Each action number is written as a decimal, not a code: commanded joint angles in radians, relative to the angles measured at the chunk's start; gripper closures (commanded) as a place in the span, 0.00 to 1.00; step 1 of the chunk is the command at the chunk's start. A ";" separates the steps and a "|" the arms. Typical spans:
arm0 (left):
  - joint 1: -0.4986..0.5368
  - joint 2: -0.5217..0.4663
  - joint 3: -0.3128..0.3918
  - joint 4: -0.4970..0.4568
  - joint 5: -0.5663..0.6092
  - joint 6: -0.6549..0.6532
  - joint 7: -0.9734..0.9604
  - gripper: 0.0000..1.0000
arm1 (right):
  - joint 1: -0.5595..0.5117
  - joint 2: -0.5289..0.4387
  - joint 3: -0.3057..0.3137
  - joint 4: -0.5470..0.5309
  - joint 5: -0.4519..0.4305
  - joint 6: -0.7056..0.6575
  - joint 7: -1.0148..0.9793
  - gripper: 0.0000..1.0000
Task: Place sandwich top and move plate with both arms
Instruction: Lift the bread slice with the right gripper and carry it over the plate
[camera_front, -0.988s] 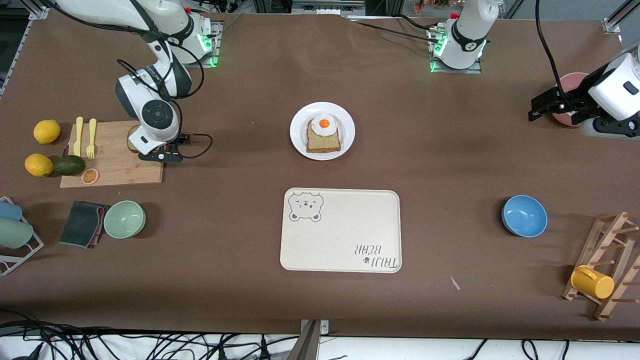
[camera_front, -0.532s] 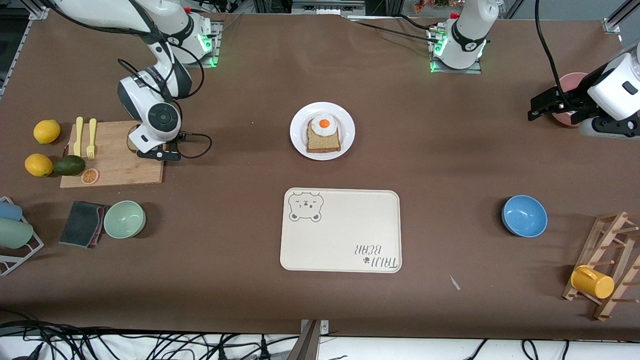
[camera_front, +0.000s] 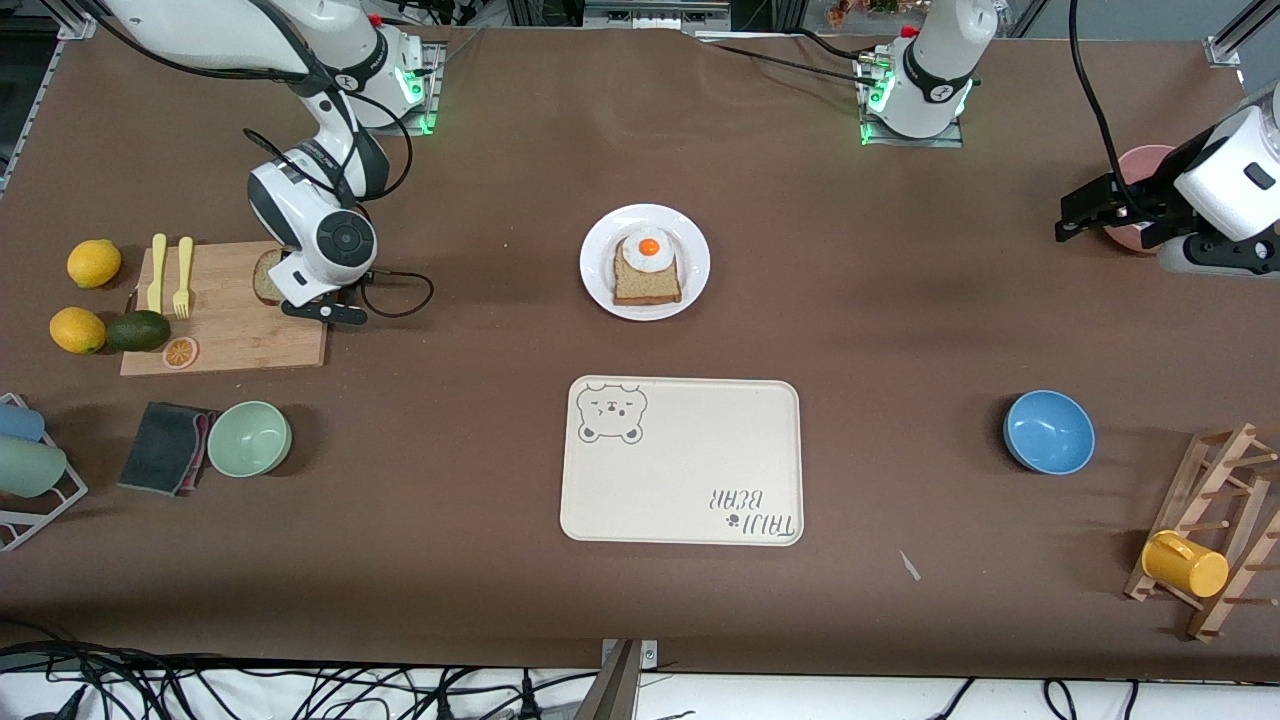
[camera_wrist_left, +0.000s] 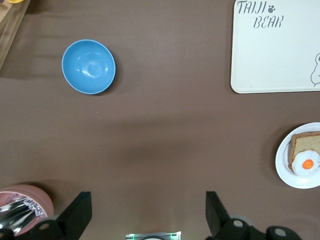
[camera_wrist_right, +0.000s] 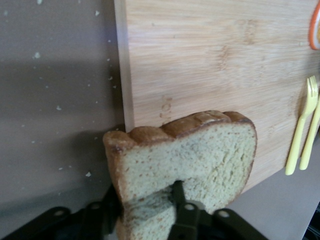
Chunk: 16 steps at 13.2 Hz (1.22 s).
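Since a second ago the right arm's wrist has been shifting toward the table's middle and sinking over the wooden cutting board (camera_front: 225, 310), and the sandwich top (camera_wrist_right: 182, 162) is still resting on the board. The right gripper (camera_front: 300, 290) is closing its fingers around that plain bread slice at the board's edge, with one black finger showing across the bread's face in the right wrist view. A yellow fork and a yellow knife are lying on the board, and the lemons (camera_front: 93, 263) and an avocado (camera_front: 138, 330) are sitting just beside it at the right arm's end of the table. The plate (camera_front: 597, 285) is resting near the table's centre, carrying the other bread slice with a fried egg (camera_front: 648, 250) on it. The bear tray (camera_front: 690, 470) is lying nearer to the front camera than the plate. The left arm is waiting; the left gripper (camera_wrist_left: 147, 212) is hanging with its fingers spread wide near a pink bowl (camera_front: 1140, 165), toward the left arm's end, with a blue bowl (camera_wrist_left: 88, 66) well apart from it.
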<state>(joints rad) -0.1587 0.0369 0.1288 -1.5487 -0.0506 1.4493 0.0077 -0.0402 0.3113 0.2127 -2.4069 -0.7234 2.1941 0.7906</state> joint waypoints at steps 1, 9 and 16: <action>0.004 0.003 -0.029 0.024 -0.025 -0.021 -0.020 0.00 | -0.010 -0.023 0.014 -0.001 -0.011 0.001 0.010 1.00; 0.007 0.003 -0.035 0.025 -0.025 -0.021 -0.054 0.00 | -0.010 -0.336 0.278 0.049 0.197 -0.169 -0.023 1.00; 0.013 0.001 -0.034 0.025 -0.025 -0.023 -0.054 0.00 | 0.038 -0.229 0.566 0.559 0.510 -0.477 -0.083 1.00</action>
<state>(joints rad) -0.1555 0.0368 0.0961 -1.5455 -0.0506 1.4486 -0.0359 -0.0247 -0.0134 0.7543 -1.9607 -0.2251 1.7618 0.7211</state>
